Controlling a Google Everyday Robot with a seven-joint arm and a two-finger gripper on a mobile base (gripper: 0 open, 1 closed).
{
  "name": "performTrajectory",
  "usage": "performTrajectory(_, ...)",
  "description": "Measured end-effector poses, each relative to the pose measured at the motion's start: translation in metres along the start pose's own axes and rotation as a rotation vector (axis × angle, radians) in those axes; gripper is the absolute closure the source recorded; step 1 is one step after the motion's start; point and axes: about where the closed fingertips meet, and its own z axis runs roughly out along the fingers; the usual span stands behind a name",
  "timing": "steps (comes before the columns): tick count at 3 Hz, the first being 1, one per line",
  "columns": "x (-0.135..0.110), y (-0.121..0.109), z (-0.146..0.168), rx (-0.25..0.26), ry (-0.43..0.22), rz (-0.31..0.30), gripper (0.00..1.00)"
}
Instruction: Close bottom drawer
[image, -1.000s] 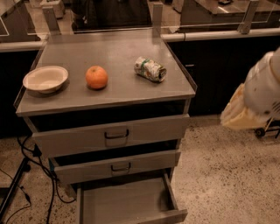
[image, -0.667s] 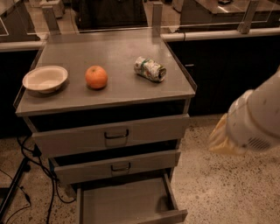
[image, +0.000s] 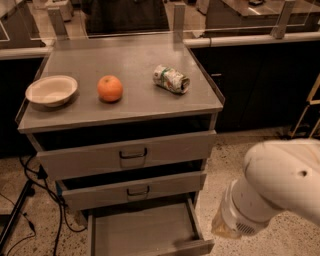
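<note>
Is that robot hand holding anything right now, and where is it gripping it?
It cannot be told. The gripper hangs low on the right, beside the open bottom drawer, and no object shows in it.

On the surface (image: 130, 107): bowl (image: 51, 90) left, orange (image: 110, 88) middle, can (image: 171, 79) right, on its side. Below it, three stacked drawers; the bottom drawer (image: 145, 232) juts farthest forward. Arm's end effector (image: 223, 227) low right, just beside that drawer's right front corner. Cables (image: 35, 185) on floor, left.
</note>
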Motion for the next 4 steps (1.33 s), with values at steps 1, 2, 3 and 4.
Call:
performTrajectory(1,0.009,0.011,0.011,-0.025,0.018,0.009,1.0)
performTrajectory(2,0.01,0.011,0.011,-0.025,0.018,0.009,1.0)
performTrajectory(3,0.013,0.038,0.043,-0.061,-0.007,0.065,1.0)
performTrajectory(4,0.019,0.072,0.103,-0.093,-0.005,0.142,1.0)
